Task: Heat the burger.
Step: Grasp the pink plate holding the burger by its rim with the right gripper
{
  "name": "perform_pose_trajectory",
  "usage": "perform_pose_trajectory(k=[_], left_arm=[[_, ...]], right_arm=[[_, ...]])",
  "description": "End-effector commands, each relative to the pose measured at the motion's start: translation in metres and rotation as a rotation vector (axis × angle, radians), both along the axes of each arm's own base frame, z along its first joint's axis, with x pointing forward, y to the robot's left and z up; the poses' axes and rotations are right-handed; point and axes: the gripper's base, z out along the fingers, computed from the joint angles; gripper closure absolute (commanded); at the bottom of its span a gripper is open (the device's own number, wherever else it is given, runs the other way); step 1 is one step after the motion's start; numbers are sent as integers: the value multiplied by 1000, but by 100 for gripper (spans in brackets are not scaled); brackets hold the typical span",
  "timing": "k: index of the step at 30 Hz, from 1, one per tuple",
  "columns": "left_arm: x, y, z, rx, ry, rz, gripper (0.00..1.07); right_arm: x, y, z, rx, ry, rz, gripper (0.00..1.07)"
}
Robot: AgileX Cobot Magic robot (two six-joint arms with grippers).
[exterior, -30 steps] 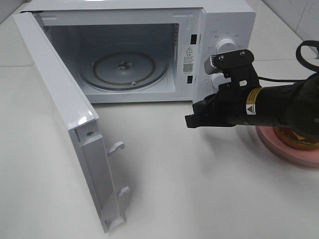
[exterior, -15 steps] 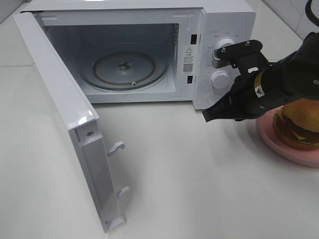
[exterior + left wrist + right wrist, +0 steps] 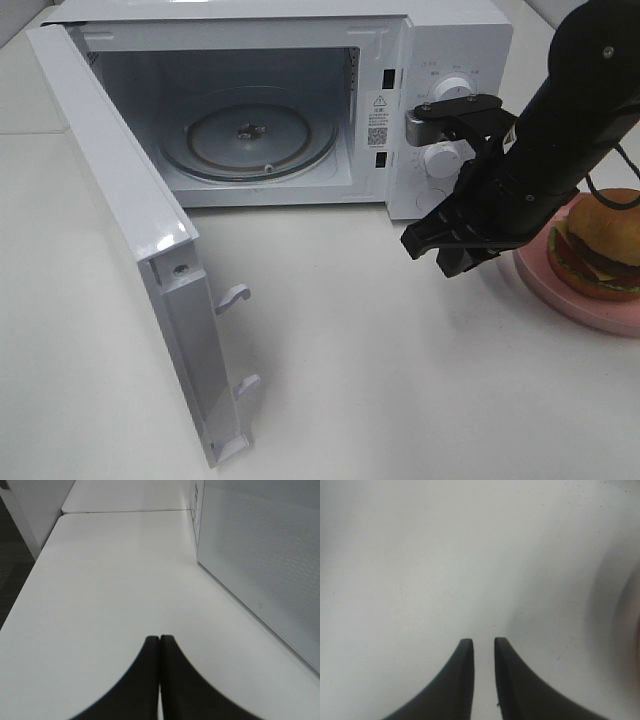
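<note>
Steeply downward, right arm (image 3: 565, 125) beside the burger (image 3: 605, 240), jaws narrowly apart and empty; left jaws together.

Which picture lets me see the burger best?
The exterior high view. There the burger sits on its pink plate at the right edge, with its layers easy to see. The left wrist view shows no burger. The right wrist view shows only a blurry curved edge, too unclear to name.

Microwave door (image 3: 120, 200) open; right hand (image 3: 431, 254) low over table (image 3: 350, 360), beside pink plate (image 3: 575, 308) bearing burger (image 3: 600, 245).
</note>
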Motion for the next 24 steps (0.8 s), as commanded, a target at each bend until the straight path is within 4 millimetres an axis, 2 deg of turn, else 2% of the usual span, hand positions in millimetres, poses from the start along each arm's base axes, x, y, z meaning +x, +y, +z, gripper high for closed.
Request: perform_pose_trajectory(k=[1,2,3,4,5,6,8,12,24], left_arm=[[-2,0,0,-6,-25,5,107],[-2,0,0,-6,-25,5,107],[-2,0,0,-6,-25,5,107],[-2,0,0,-6,-25,5,107],[-2,0,0,-6,-25,5,107],[-2,0,0,-6,-25,5,107],[-2,0,0,-6,-25,5,107],[-2,0,0,-6,-25,5,107],[-2,0,0,-6,-25,5,107]], right_arm=[[-1,2,4,4,1,17,81],[-1,2,4,3,1,18,71],[-1,2,4,4,-1,18,66],[-1,2,4,4,-1,18,66],[-1,2,4,5,-3,17,56],[-1,2,4,5,-3,17,56],[0,2,4,6,-8,16,37],[0,1,4,-1,-11,19,31],[5,-11,4,-132,-67,-12,34]])
